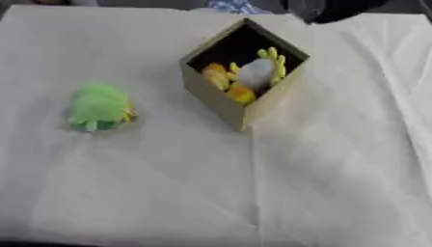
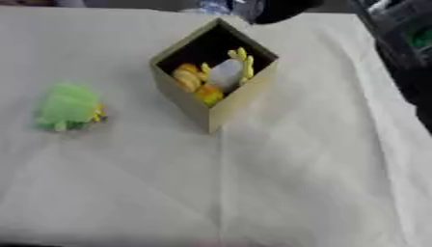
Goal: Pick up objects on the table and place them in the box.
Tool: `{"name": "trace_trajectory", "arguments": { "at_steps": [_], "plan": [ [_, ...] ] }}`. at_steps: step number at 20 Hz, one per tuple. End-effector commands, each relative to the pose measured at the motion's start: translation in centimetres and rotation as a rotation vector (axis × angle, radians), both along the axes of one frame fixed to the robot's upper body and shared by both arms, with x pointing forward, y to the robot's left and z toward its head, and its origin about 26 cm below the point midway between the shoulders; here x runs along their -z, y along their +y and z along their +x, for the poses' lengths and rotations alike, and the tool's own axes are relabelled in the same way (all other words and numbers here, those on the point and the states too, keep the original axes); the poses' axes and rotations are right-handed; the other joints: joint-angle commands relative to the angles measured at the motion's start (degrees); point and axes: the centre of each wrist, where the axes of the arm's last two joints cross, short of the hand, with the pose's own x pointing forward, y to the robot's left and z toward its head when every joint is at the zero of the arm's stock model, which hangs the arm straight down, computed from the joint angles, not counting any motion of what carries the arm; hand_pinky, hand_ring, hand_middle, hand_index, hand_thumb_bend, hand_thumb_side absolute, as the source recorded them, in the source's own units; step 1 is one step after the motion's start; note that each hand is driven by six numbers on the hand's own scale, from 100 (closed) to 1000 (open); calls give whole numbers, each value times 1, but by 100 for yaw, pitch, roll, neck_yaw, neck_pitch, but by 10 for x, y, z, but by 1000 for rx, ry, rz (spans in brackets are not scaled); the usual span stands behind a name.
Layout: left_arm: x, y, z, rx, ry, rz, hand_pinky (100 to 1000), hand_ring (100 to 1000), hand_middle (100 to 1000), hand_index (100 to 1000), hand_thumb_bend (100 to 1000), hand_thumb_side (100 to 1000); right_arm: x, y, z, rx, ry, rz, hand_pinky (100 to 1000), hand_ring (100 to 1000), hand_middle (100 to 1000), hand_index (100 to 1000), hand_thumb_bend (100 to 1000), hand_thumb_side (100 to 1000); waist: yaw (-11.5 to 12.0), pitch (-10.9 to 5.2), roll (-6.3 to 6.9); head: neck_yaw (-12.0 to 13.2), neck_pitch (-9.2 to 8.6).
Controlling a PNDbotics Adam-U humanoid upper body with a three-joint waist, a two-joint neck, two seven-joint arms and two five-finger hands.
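A cardboard box [image 1: 243,103] stands open-topped on the white-covered table [image 1: 337,183], turned corner-on toward the robot, at about 12 o'clock from the middle of the cloth. Inside it lie yellow-orange soft pieces [image 1: 226,82] and a pale grey-white toy with yellow-green edging [image 1: 260,71].

One object is left outside: a fuzzy green plush toy [image 1: 100,107] with bits of yellow at its lower edge, sitting on the cloth at about 9 o'clock from the box and well apart from it. It looks roughly round, with no clear long axis.

Neither robot hand shows fully in either view, so how far their fingers are spread, or whether they hold anything, cannot be told. Because the toy lies on the robot's left, the left arm is probably better placed to reach it, then carry it toward 3 o'clock to the box.
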Motion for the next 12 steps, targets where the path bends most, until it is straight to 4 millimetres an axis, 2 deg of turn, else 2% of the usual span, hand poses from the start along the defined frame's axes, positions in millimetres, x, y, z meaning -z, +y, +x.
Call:
{"name": "trace_trajectory", "arguments": {
  "at_steps": [1,3,4,6,12],
  "plan": [
    [-23,18,6,-65,139,220,788,719,665,826,383,546,-17,-16,-30,-23,-77,129,906,835,706,856,100,415,-22,-118,50,4,55],
    [-32,27,11,-86,248,339,792,727,673,839,410,569,-13,-27,-31,-27,-83,204,907,832,702,854,100,423,-56,-118,77,-15,71],
    [-35,30,13,-90,307,407,801,740,691,855,464,593,-11,-31,-31,-27,-87,237,907,827,697,850,100,449,-78,-114,94,-6,78],
    [-41,33,16,-82,426,534,808,753,710,867,506,599,-7,-39,-30,-29,-98,293,907,823,692,846,100,464,-116,-112,116,17,95],
    [-51,24,25,15,722,763,838,798,770,882,598,571,-1,-50,-29,-41,-132,366,905,814,683,837,100,474,-190,-100,153,104,103]
  ]
}}
